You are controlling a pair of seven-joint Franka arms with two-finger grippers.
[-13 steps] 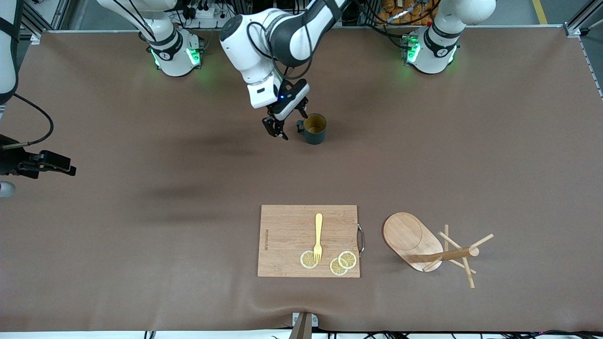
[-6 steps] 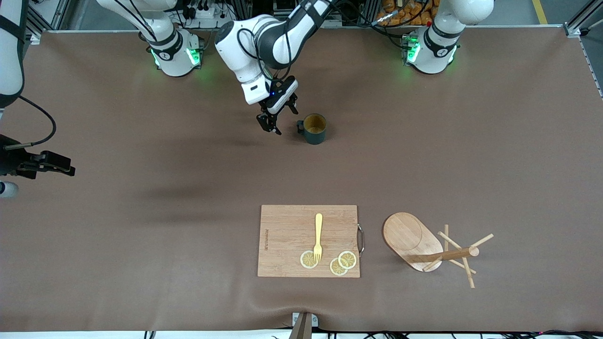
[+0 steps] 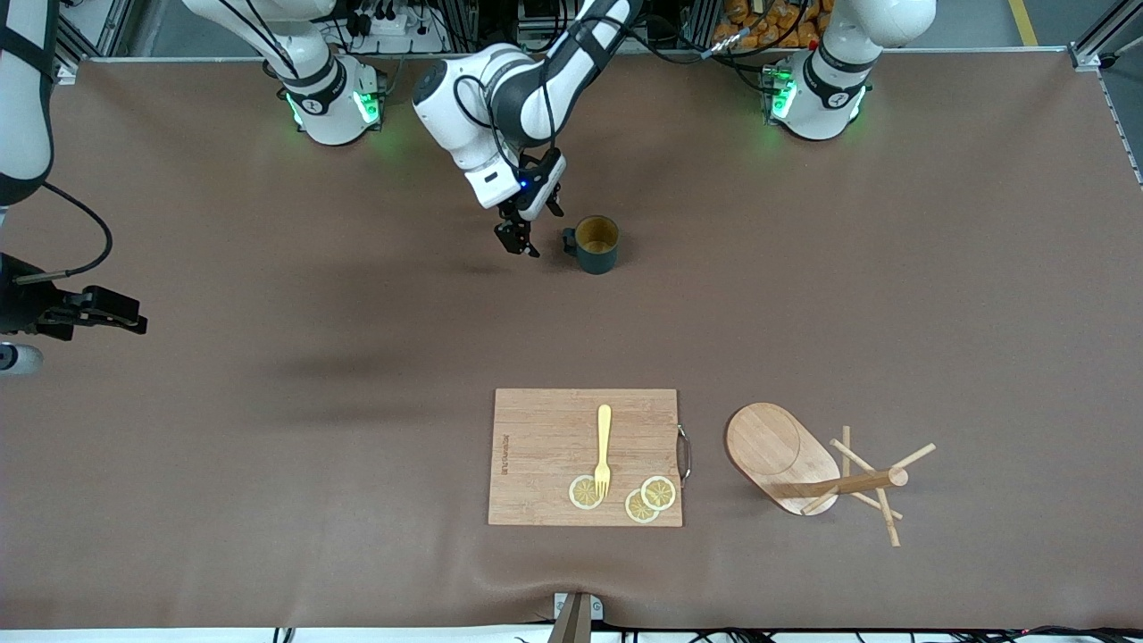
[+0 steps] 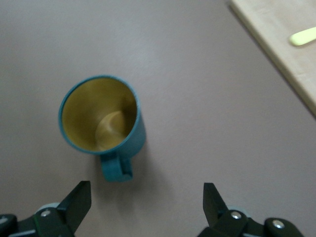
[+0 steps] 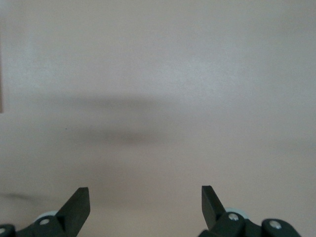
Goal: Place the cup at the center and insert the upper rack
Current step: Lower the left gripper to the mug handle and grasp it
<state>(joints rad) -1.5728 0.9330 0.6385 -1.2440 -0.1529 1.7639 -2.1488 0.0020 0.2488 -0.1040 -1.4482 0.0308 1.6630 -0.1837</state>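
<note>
Front: left pincer (image 3: 529, 230) spread wide, empty, low just beside the cup (image 3: 596, 243), which stands upright mid-desk toward the robots' edge; mug tree (image 3: 817, 469) stands upright near the camera-side edge beside the cutting board (image 3: 545, 446). Left wrist: cup (image 4: 102, 121) handle points at the fingers (image 4: 76, 205), no contact. Right wrist: right pincer (image 5: 145, 205) spread wide over bare desk (image 5: 163, 89), waiting.

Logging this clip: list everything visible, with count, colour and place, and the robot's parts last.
Small dark teal-green mug with ochre-yellow inside: 1, upright on the table, farther from the front camera than the board.
Light wooden mug tree: 1, upright on its base, beside the board toward the left arm's end.
Rectangular wooden cutting board: 1, light wood, near the table's front-camera edge.
Yellow fork: 1, on the board.
Lemon slices: 3, pale yellow, on the board by the fork's tines.
Brown table: 1, under everything.
Left tool: 1, black, open, beside the mug's handle, holding nothing.
Right tool: 1, black, open, empty, waiting over the right arm's end of the table.
</note>
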